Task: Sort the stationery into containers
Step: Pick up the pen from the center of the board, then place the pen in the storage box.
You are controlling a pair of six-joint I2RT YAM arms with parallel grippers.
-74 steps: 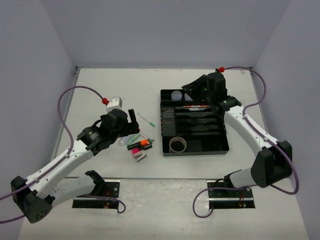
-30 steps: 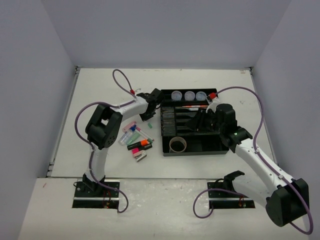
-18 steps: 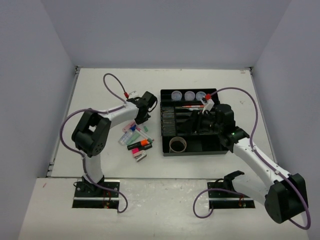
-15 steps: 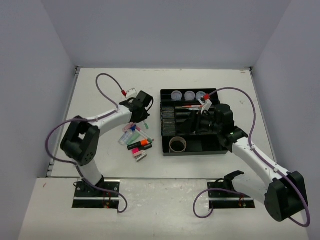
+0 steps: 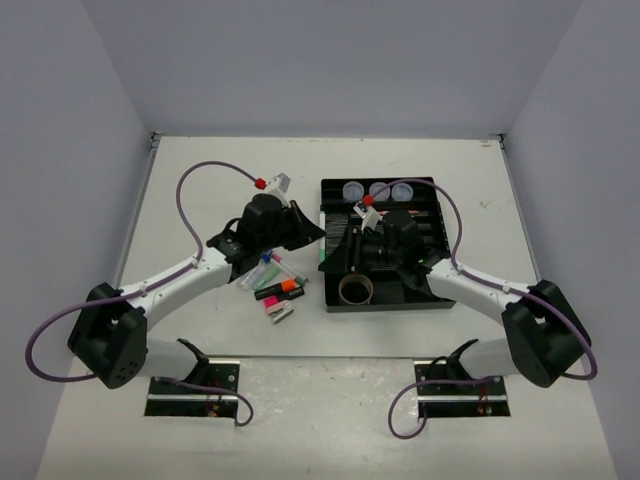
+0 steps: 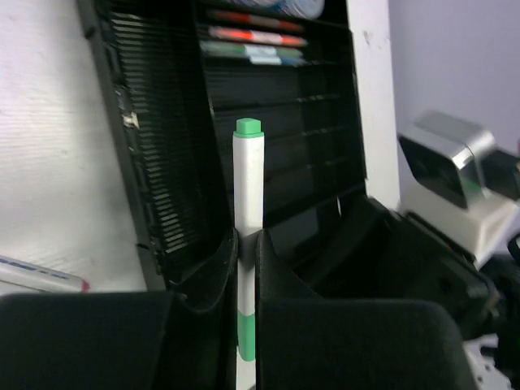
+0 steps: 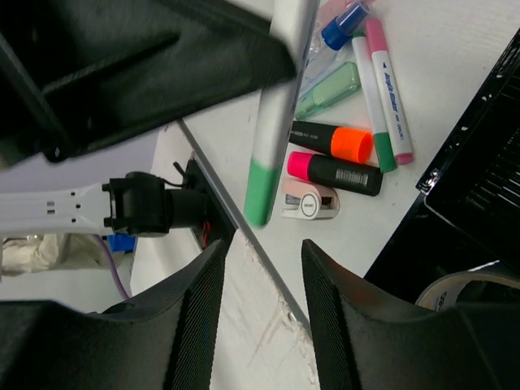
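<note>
My left gripper (image 6: 248, 240) is shut on a thin white pen with green ends (image 6: 248, 179), held upright over the left edge of the black organiser tray (image 6: 162, 146). In the top view the left gripper (image 5: 303, 232) sits beside the tray (image 5: 440, 302). My right gripper (image 5: 350, 252) hovers over the tray's left part, facing it. In the right wrist view its fingers (image 7: 195, 325) stand open with nothing between them, and the pen's green end (image 7: 264, 191) hangs just beyond them.
On the table left of the tray lie an orange highlighter (image 7: 333, 143), a pink highlighter (image 7: 333, 173), a pale green one (image 7: 329, 89), a blue-capped bottle (image 7: 345, 20) and a pink pen (image 7: 386, 89). The tray holds three clear tubs (image 5: 379, 190), pens (image 6: 256, 36) and a tape roll (image 5: 356, 290).
The left gripper has moved right to the tray's left edge with the pen. The right gripper has moved left across the tray towards it.
</note>
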